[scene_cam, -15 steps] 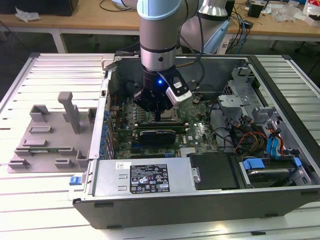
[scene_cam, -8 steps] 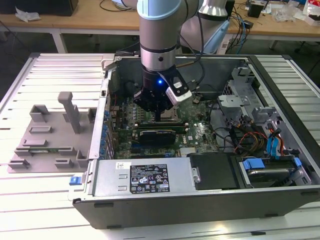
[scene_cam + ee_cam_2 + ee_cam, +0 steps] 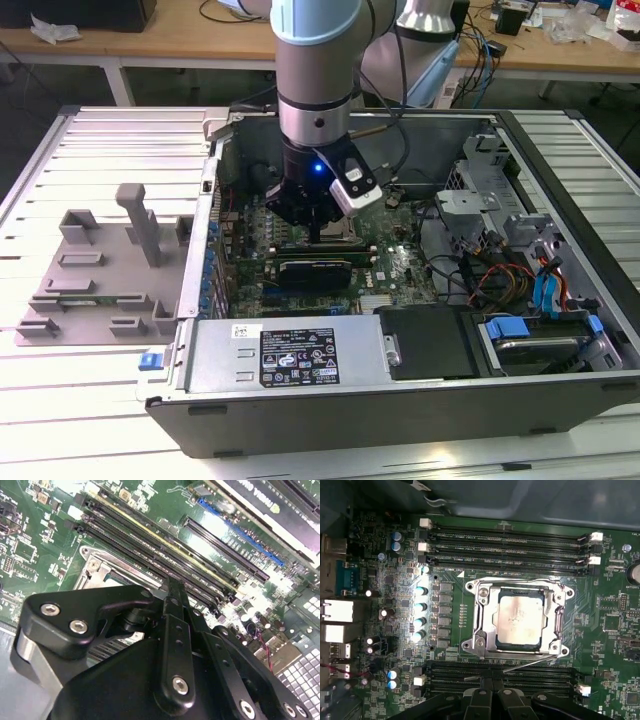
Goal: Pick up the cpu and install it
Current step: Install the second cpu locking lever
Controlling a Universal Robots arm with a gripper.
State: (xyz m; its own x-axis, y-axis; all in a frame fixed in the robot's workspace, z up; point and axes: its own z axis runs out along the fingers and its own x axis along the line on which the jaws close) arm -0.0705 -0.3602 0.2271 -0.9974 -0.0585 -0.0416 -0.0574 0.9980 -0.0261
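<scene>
- Cpu (image 3: 519,618) lies flat in the socket (image 3: 479,616) on the motherboard (image 3: 450,630), silver top plate up, socket frame around it.
- Pincer (image 3: 313,232) hangs low over the board inside the open case (image 3: 400,400); in the exterior view it sits directly above the socket area. Its jaws are shut; nothing visibly held.
- Handling, judged: cpu is light, stiff, smooth on top and fragile underneath. Best taken by opposite edges, kept level.
- Memory slots (image 3: 505,537) run just beside the socket on two sides; clearance is tight.
- Case rests on a slatted counter (image 3: 100,150); a grey fixture tray (image 3: 90,290) lies on the exterior view's left.
- Wooden benches (image 3: 150,45) stand behind.
</scene>
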